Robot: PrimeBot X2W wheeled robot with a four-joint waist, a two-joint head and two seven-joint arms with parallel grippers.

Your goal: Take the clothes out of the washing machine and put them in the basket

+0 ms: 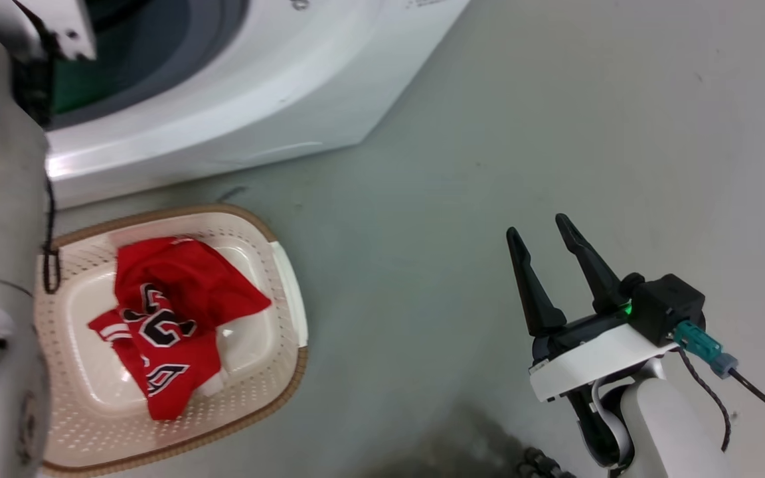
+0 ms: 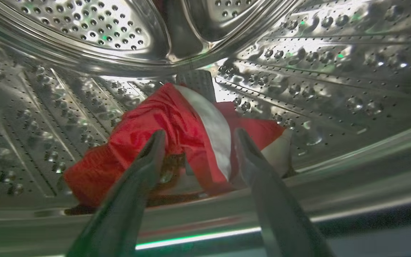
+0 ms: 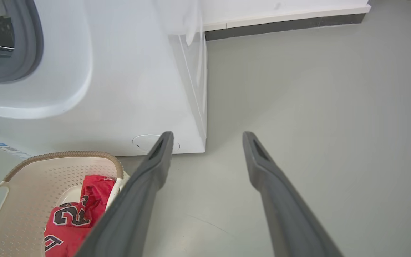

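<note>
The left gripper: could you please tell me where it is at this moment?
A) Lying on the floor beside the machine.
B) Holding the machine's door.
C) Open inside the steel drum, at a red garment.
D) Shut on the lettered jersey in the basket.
C: the left wrist view shows the left gripper open inside the perforated drum, its fingers spread in front of a red garment with white trim.
</note>
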